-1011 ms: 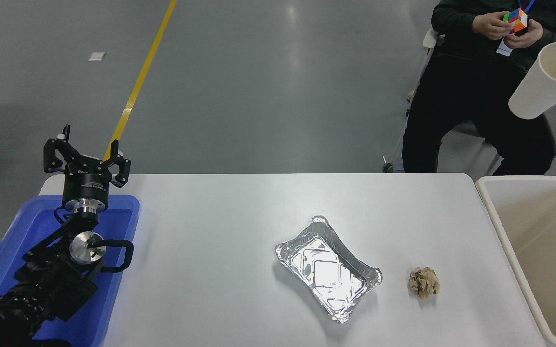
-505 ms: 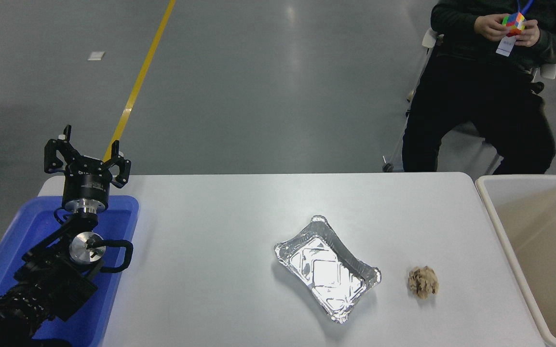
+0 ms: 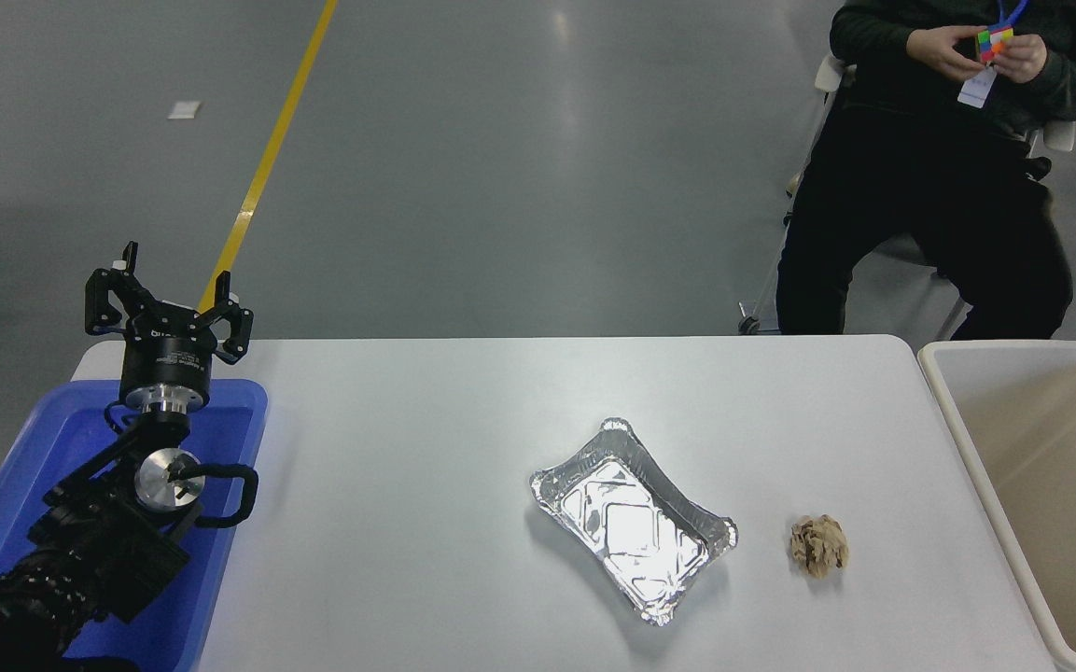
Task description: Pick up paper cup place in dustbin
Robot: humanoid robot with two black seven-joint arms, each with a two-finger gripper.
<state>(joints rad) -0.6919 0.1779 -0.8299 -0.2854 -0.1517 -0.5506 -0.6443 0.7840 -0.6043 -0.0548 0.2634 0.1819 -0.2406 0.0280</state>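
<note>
The paper cup is out of view. The dustbin (image 3: 943, 411), a large beige tub with a thick rim, stands at the table's right end, and what shows of its inside holds nothing. My left gripper (image 3: 167, 289) is parked over the blue tray (image 3: 52, 434) at the lower left, its fingers spread open and holding nothing. The right arm and its gripper do not show anywhere in the head view.
A foil tray (image 3: 633, 518) lies in the middle of the white table (image 3: 407, 448), with a crumpled brown paper ball (image 3: 818, 546) to its right. A person (image 3: 929, 177) sits beyond the far right corner, turning a coloured cube in both hands.
One second ago the paper cup hung at the upper right edge with a dark fingertip at its rim. Since half a second ago both have been out of view. The left arm has not moved.
</note>
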